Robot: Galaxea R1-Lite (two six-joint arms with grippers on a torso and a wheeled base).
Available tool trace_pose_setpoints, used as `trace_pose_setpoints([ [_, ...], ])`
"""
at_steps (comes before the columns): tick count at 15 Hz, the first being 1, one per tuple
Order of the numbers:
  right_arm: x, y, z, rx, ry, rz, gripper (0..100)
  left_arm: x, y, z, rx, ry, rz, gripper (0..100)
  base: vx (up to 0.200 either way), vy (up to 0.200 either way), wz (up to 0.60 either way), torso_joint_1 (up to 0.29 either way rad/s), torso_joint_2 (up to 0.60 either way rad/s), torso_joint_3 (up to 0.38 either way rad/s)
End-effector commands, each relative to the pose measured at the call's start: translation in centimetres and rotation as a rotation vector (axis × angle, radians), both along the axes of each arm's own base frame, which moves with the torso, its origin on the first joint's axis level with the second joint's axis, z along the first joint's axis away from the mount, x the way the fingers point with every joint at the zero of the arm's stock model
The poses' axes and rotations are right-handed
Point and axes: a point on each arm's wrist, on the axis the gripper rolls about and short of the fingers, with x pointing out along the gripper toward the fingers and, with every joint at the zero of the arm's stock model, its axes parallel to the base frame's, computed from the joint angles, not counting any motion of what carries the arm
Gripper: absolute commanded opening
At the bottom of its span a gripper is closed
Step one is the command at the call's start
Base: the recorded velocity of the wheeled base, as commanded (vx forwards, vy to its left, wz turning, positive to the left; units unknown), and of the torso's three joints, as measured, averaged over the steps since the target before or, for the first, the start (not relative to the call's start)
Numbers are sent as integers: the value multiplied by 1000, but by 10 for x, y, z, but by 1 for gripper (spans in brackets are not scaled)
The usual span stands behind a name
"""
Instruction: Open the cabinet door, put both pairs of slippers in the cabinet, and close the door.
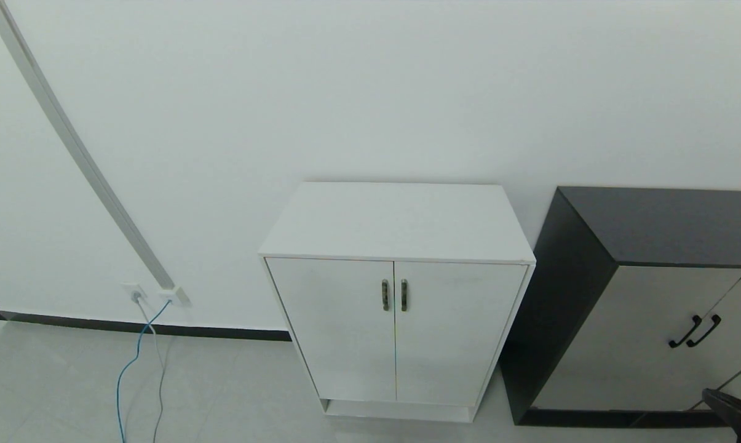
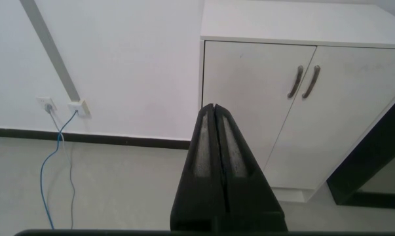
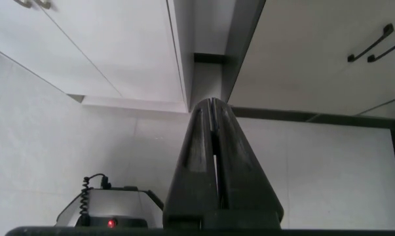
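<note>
The left gripper [image 2: 213, 118] is pressed fully closed on nothing, held low and well short of the white cabinet [image 1: 395, 221]. The cabinet stands against the wall with both doors flush. Its paired handles [image 1: 385, 295] meet at the centre seam, ready for an outward pull. A black cabinet [image 1: 591, 289] sits just beside it. The right gripper [image 3: 213, 115] is likewise closed and empty, apparently aimed low at the gap between the two cabinets.
</note>
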Motion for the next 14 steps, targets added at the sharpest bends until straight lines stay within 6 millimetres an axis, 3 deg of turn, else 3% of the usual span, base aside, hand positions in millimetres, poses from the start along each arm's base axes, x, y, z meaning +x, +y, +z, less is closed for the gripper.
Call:
trace_pose_setpoints([
  [1, -15, -2, 5, 9, -61, 2, 0, 0, 0, 0, 0, 0, 0, 0, 0, 0, 0, 0, 0, 0],
  [14, -84, -12, -14, -3, -126, 30, 0, 0, 0, 0, 0, 0, 0, 0, 0, 0, 0, 0, 0, 0],
])
